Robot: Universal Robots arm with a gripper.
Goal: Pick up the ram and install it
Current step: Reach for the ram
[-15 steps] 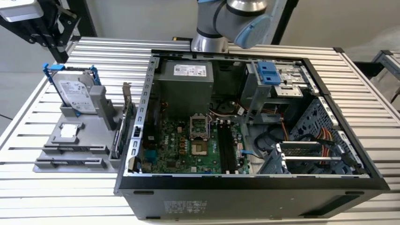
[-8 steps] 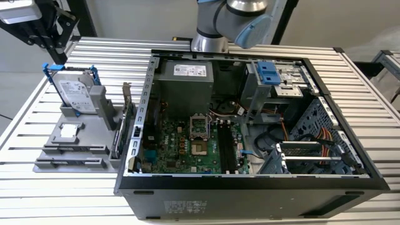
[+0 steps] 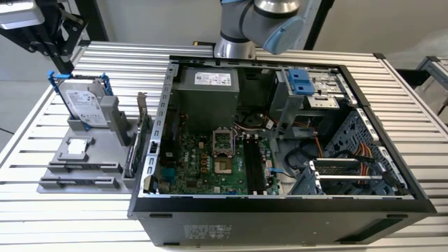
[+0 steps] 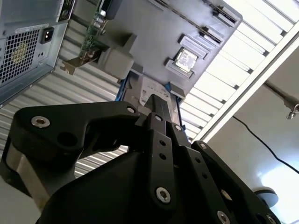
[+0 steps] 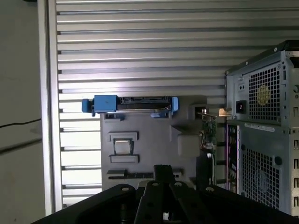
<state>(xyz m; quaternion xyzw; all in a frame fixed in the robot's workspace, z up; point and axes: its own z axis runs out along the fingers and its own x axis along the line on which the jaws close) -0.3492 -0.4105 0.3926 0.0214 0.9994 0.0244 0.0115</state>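
- You'll find the ram (image 5: 128, 174) on edge in a slot of the grey holder (image 3: 105, 156). In the exterior view that is at 9 o'clock from the open computer case (image 3: 280, 210) on the counter (image 3: 406, 79).
- Behind it, at 12 o'clock, the hard drive (image 3: 85, 105) stands upright.
- Your jaws hang above the holder, pressed together and holding nothing.

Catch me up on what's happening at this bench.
A robot arm is working beside an open computer case on a slatted table. Its gripper hangs shut above the grey parts holder on the exterior view's left, with nothing seen in it. The holder carries a hard drive and an upright card. A dark strip in one of its slots looks like the ram, so it is not yet picked up.
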